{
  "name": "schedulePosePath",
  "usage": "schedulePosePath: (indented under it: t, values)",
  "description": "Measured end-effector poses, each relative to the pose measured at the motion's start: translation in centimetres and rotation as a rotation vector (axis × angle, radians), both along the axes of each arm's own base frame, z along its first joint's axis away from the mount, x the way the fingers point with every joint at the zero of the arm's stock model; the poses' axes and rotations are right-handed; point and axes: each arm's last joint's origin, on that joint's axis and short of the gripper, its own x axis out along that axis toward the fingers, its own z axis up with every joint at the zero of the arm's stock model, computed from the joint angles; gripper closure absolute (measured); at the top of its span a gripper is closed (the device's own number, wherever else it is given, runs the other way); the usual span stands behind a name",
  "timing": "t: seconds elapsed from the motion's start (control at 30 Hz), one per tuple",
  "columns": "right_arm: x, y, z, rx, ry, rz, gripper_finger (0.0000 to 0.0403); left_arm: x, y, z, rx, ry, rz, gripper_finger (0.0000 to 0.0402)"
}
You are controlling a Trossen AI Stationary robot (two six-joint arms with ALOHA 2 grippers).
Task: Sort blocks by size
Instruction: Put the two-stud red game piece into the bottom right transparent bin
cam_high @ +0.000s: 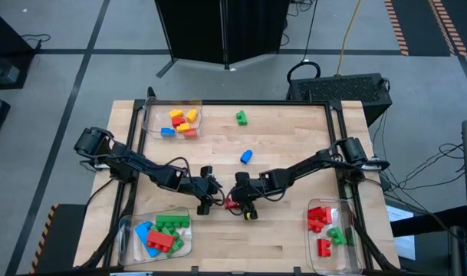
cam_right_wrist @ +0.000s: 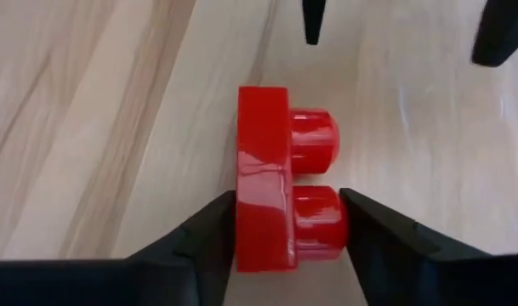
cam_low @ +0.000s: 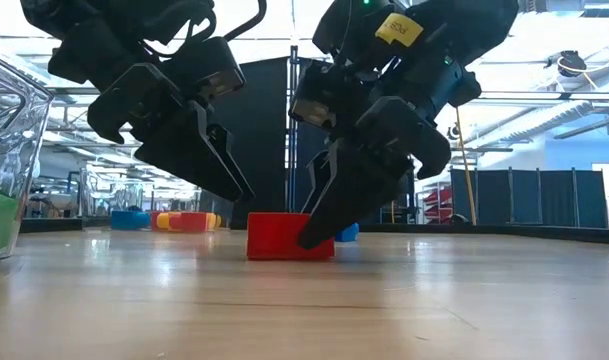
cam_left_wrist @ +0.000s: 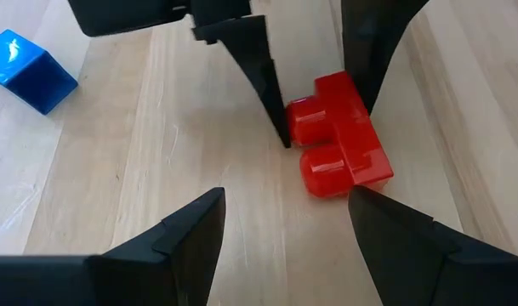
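Dark fingers point(cam_right_wrist: 199, 246) of the right gripper point(cam_right_wrist: 288, 229) are seen pressed against both sides of a small red two-stud block point(cam_right_wrist: 276, 200) lying on its side on the wooden table point(cam_high: 294, 146), near its front centre. Just beside it, the left gripper point(cam_left_wrist: 284, 221) is held open and empty.

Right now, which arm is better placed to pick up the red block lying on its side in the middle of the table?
The right arm. Its gripper already has a finger on each side of the red block. The left gripper is open and beside the block, not around it.
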Motion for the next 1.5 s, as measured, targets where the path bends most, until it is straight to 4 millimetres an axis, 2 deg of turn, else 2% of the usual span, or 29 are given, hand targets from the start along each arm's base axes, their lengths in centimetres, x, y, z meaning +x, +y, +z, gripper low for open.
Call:
schedulePosePath:
  t: [0.17, 0.37, 0.5, 0.67, 0.8, 0.9, 1.03, 1.2, 1.5]
  values:
    - [0.0, 0.0, 0.0, 0.007, 0.001, 0.006, 0.0251, 0.0, 0.0, 0.0, 0.001, 0.0, 0.002, 0.0151]
    - [0.0, 0.0, 0.0, 0.023, 0.008, -0.01, 0.0241, 0.0, 0.0, 0.0, 0.001, -0.001, 0.002, 0.0151]
    - [-0.2, 0.3, 0.3, 0.072, 0.017, 0.043, 0.0235, 0.0, 0.0, 0.0, 0.001, -0.001, 0.002, 0.0151]
    - [-0.8, 0.6, 1.5, 0.1, 0.042, 0.068, 0.0252, 0.0, 0.0, 0.0, 0.001, 0.0, 0.002, 0.0151]
    - [-1.7, 0.8, 2.7, 0.099, 0.085, 0.066, 0.0243, 0.0, 0.0, 0.0, 0.002, 0.0, 0.002, 0.0151]
    - [-2.8, 1.2, 3.8, 0.099, 0.137, 0.059, 0.0234, 0.0, 0.0, 0.0, 0.002, 0.0, 0.002, 0.0151]
    - [-4.8, 2.0, 5.6, 0.109, 0.228, 0.04, 0.0242, 0.0, 0.0, 0.0, 0.002, 0.0, 0.002, 0.0151]
    - [-8.0, 3.4, 8.6, 0.144, 0.307, 0.004, 0.0248, 0.0, 0.1, 0.0, 0.027, -0.009, 0.024, 0.0151]
    - [-14.4, 5.3, 14.8, 0.241, 0.3, -0.112, 0.0243, 0.3, 0.1, 0.3, 0.022, -0.048, 0.03, 0.0151]
